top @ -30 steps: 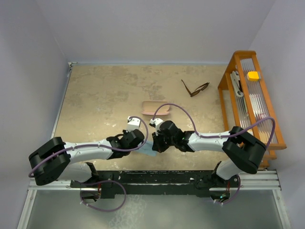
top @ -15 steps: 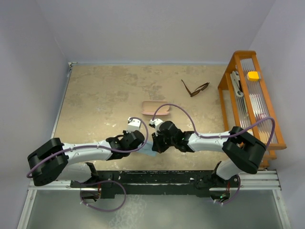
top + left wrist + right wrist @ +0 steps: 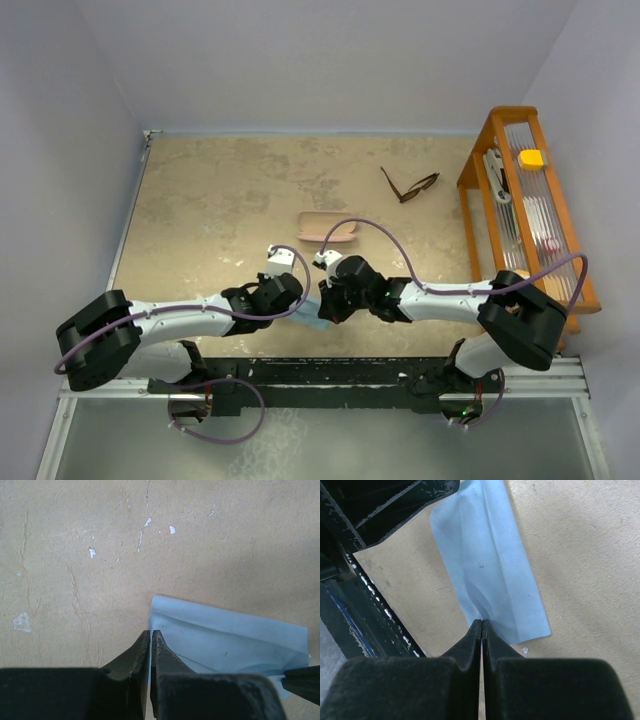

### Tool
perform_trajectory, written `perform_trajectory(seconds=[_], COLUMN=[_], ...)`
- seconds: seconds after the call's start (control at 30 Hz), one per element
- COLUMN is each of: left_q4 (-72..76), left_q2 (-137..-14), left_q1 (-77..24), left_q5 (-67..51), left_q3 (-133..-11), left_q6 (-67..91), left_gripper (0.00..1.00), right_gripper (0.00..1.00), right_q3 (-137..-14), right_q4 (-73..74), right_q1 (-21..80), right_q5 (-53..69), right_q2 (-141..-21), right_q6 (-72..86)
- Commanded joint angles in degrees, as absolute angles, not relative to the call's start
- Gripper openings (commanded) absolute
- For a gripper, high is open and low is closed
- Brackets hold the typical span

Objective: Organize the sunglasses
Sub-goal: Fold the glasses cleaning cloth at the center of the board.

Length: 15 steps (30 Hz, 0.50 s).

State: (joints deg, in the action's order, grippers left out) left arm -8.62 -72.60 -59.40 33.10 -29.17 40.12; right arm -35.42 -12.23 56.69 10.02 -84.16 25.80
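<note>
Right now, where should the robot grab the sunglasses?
Probably the middle of the front frame, from straight above. The sunglasses lie open on the table, one temple swung out, so the front is a thin bar that fingers can close across. The right gripper is on their side, but like the left gripper it is shut on the cloth.

The left arm (image 3: 185, 313) and right arm (image 3: 450, 294) stretch inward, low — the left gripper (image 3: 150, 634) and right gripper (image 3: 481, 624) nearly meet, each pinched tight on the blue cloth (image 3: 225, 640).

Lab test cell: blank walls (image 3: 330, 60) enclose beige table (image 3: 220, 200).
</note>
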Motion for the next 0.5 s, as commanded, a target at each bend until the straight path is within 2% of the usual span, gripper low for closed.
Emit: perform_trajectory(seconds=[0.0, 0.47], left_q4=[-7.0, -7.6], left_q2=[-70.8, -70.6], left_q1=[-59.8, -59.8], left_q5=[33.5, 34.1], left_q3=[-29.9, -29.6], left_q6=[41.7, 41.8], left_gripper=[0.0, 0.0], right_gripper=[0.0, 0.0], right_q3=[-35.0, -34.8], right_q4=[-11.8, -10.9], right_q1=[57.4, 58.5], right_q5=[10.3, 10.1], right_q2=[-81.7, -79.4], right_q6=[26.9, 27.8])
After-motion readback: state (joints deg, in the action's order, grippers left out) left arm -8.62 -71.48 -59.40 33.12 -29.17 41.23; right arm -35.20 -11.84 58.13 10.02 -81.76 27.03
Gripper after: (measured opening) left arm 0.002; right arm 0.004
